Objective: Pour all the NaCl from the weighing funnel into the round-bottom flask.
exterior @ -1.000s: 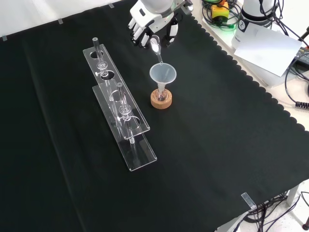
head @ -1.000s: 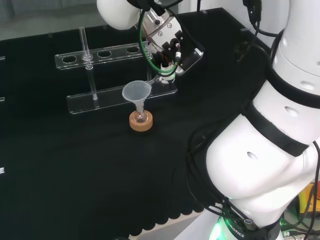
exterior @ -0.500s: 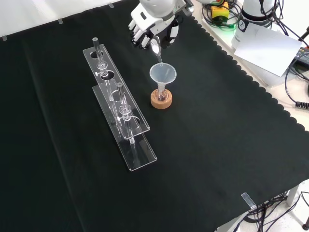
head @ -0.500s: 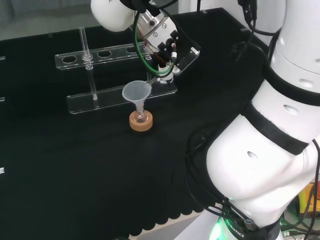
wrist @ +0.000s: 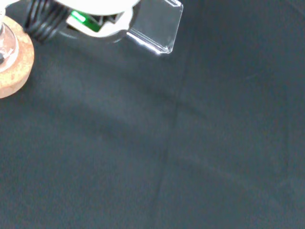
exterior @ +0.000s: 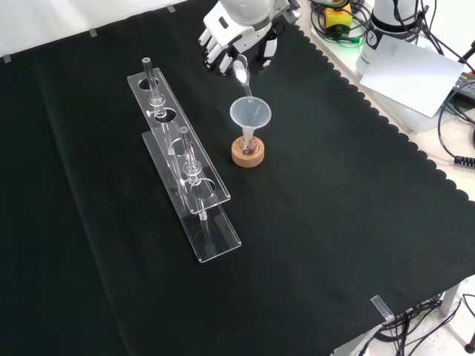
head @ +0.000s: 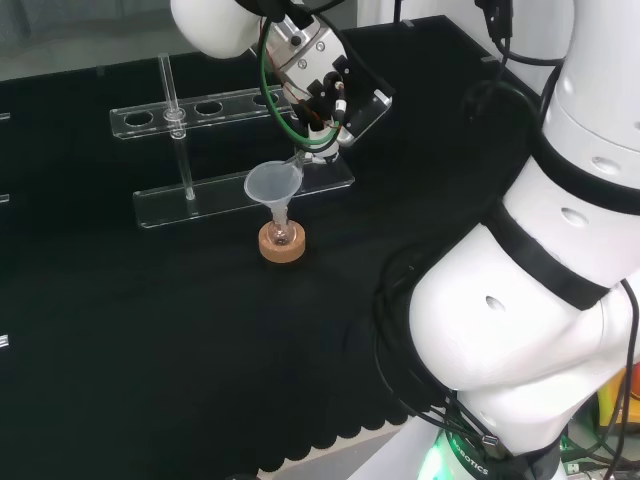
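**Hand tipping weighing funnel over flask on black tabletop**

The hand (exterior: 236, 37) is hovering near the top of the front view, its fingers (exterior: 210, 53) curling round the upper end of a small clear weighing funnel (exterior: 242, 76) and pinching it. The weighing funnel is slanting steeply downward, its narrow tip reaching into the mouth of a wider translucent funnel (exterior: 250, 115). In the head view the hand (head: 322, 85) is sitting just above and to the right of that wide funnel (head: 272, 185), with the weighing funnel (head: 297, 160) showing as a thin clear sliver between them.

The wide funnel is standing upright with its stem in the neck of a small round-bottom flask (exterior: 248, 146), which is resting in a cork ring (exterior: 248, 155) near the middle of the tabletop (exterior: 334, 222). The flask is clear glass, and how much it is holding cannot be told. In the wrist view the cork ring (wrist: 14, 71) is showing at the edge.

A clear two-tier plastic rack is standing to the left of the flask in the front view, carrying two upright glass tubes (exterior: 152, 81).
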You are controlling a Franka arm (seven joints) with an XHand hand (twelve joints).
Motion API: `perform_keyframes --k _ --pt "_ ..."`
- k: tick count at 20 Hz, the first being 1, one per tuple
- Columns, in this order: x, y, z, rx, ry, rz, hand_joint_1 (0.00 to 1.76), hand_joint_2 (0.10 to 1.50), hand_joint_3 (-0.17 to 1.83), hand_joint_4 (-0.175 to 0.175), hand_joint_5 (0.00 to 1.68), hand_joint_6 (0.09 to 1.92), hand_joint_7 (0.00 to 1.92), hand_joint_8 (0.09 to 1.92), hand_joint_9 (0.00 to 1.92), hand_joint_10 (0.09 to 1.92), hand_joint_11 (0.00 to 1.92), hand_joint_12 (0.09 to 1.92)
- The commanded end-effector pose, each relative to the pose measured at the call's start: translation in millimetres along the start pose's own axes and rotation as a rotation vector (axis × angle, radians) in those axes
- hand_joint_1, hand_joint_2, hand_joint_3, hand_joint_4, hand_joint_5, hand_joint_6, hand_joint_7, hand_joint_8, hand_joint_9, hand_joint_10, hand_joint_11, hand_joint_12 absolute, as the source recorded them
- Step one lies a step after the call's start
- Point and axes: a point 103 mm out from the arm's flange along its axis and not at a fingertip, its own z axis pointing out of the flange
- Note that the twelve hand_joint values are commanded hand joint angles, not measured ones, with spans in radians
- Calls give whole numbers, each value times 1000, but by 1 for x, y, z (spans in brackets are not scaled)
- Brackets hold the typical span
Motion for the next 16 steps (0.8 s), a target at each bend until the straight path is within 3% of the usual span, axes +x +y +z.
perform_keyframes --k 1,16 --pt "0 4 9 60 -23 19 1101 717 595 175 1192 788 528 626 798 482 638 1235" --pt "1 3 5 62 -67 33 1100 717 595 175 1192 788 525 627 791 482 629 1235"
